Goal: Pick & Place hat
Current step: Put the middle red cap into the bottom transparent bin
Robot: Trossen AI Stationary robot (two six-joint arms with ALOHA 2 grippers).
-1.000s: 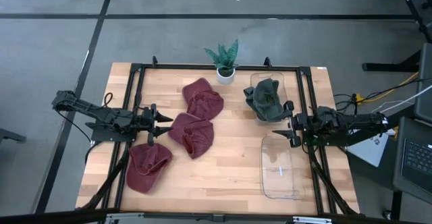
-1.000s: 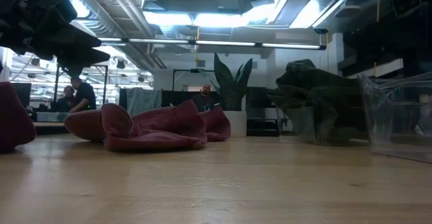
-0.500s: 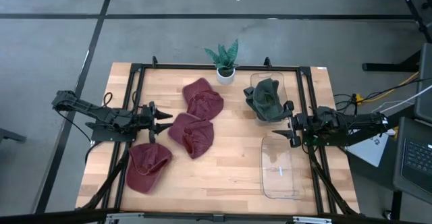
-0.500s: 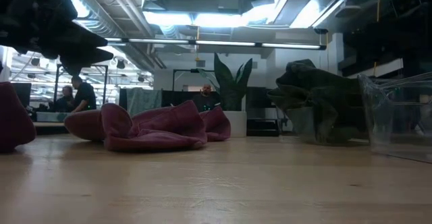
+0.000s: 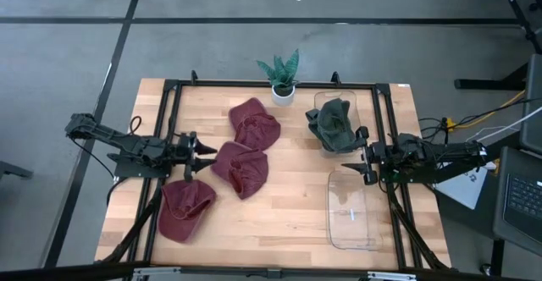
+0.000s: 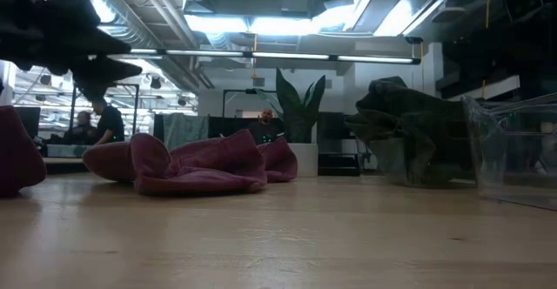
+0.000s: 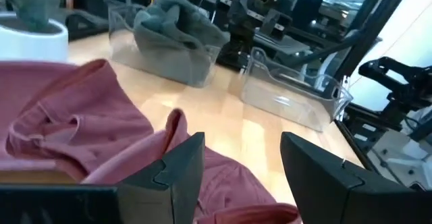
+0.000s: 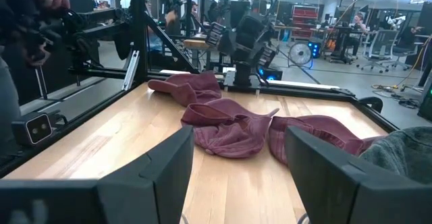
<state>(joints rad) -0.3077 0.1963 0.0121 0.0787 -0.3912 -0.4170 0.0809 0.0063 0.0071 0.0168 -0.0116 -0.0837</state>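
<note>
Three maroon hats lie flat on the table: one near the plant [image 5: 256, 122], one in the middle [image 5: 241, 168], one toward the near-left corner [image 5: 186, 209]. A dark green hat [image 5: 334, 124] sits in the far clear bin [image 5: 320, 101]. My left gripper [image 5: 201, 154] hangs open above the table just left of the middle hat [image 7: 229, 180], touching nothing. My right gripper [image 5: 360, 164] is open between the two bins, also touching nothing; from it the maroon hats [image 8: 229, 133] lie across the table.
An empty clear bin [image 5: 351, 209] lies near the right arm, toward the near edge. A small potted plant [image 5: 282, 82] stands at the far edge. Black frame rails [image 5: 169, 103] run along the table's sides. Bare wood lies between the hats and the bins [image 5: 292, 196].
</note>
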